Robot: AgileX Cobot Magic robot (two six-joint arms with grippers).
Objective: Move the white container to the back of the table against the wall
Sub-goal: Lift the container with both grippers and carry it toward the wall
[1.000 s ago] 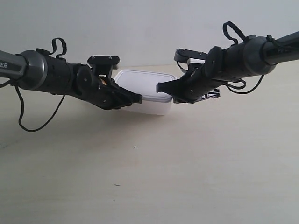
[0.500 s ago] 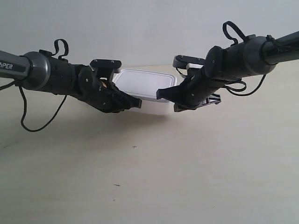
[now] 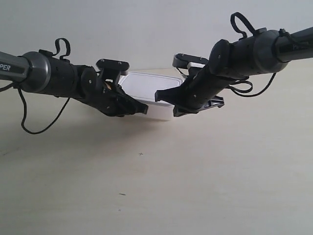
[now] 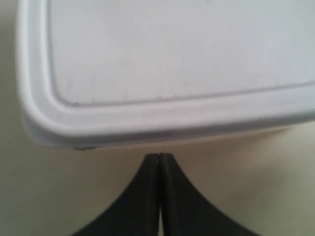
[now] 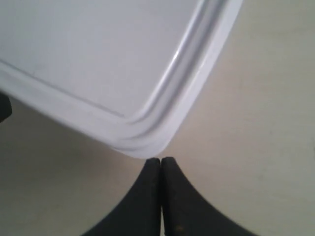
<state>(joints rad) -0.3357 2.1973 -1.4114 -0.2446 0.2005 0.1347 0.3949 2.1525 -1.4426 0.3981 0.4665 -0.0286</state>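
The white container (image 3: 150, 93), lid on, sits on the table (image 3: 156, 176) near the wall (image 3: 146, 29), between the two arms. My left gripper (image 4: 159, 156) is shut, its tips just short of the long edge of the white container (image 4: 167, 69). My right gripper (image 5: 161, 160) is shut too, its tips at a rounded corner of the white container (image 5: 98, 64). In the exterior view the gripper of the arm at the view's left (image 3: 142, 108) and that of the arm at the view's right (image 3: 161, 95) meet the box's front from either side, hiding part of it.
A few tiny dark specks (image 3: 141, 154) mark the tabletop in front. A black cable (image 3: 39, 129) loops down from the arm at the exterior view's left. The wall rises right behind the box.
The arm at the exterior view's left has hardly moved, and the arm at the exterior view's right has swung further left. The box has slid a little to the left in that view.
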